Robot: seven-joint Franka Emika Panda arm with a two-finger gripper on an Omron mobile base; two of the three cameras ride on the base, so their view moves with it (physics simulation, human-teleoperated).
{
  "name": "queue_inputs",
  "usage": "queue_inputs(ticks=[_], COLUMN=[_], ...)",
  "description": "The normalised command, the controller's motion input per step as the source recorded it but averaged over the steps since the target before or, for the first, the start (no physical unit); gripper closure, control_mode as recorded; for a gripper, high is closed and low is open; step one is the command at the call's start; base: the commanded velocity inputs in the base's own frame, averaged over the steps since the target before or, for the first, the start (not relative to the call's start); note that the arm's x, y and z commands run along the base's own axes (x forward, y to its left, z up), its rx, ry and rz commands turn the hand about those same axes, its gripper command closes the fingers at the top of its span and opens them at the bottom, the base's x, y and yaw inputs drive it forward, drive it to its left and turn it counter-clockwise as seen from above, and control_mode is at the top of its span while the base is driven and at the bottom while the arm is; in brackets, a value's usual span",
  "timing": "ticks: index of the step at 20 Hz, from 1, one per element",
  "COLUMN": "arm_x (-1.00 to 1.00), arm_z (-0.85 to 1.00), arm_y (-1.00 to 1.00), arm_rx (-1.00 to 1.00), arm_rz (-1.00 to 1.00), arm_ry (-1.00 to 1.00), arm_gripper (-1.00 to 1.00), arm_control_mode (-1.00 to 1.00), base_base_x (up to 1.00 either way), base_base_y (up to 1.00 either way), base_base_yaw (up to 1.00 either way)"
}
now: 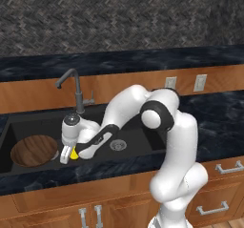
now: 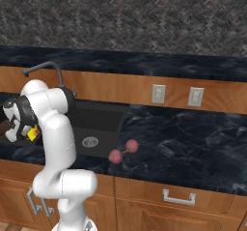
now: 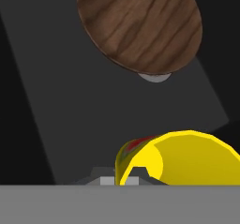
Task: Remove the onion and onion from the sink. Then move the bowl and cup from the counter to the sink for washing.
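My gripper is shut on the rim of the small yellow cup, and holds it tilted over the left basin of the black sink, near the front wall. In the hand view the cup opens toward the camera, its rim pinched at the gripper. The brown wooden bowl lies on the floor of that same basin, and the hand view shows the bowl partly over the drain. Both pinkish-red onions rest side by side on the dark counter, just right of the sink.
The grey gooseneck faucet rises behind the sink divider. The right basin holds a bare metal drain. Two wall outlets sit on the wooden backsplash. Dark counter stretches to the right, with cabinet drawers below.
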Motion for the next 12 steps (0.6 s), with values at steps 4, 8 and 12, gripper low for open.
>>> queue_inputs(ticks=[4,8,12], arm_x=[0.25,0.27,0.18], arm_z=[-0.08,-0.07,-0.12], arm_y=[0.02,0.03,0.09], arm_rx=[0.0,0.0,0.0], arm_rz=[0.0,0.0,0.0], arm_ry=[0.0,0.0,0.0], arm_gripper=[1.0,1.0,1.0], arm_control_mode=[-1.0,-1.0,-1.0], base_base_x=[0.0,0.0,0.0], base_base_y=[0.0,0.0,0.0], base_base_yaw=[0.0,0.0,0.0])
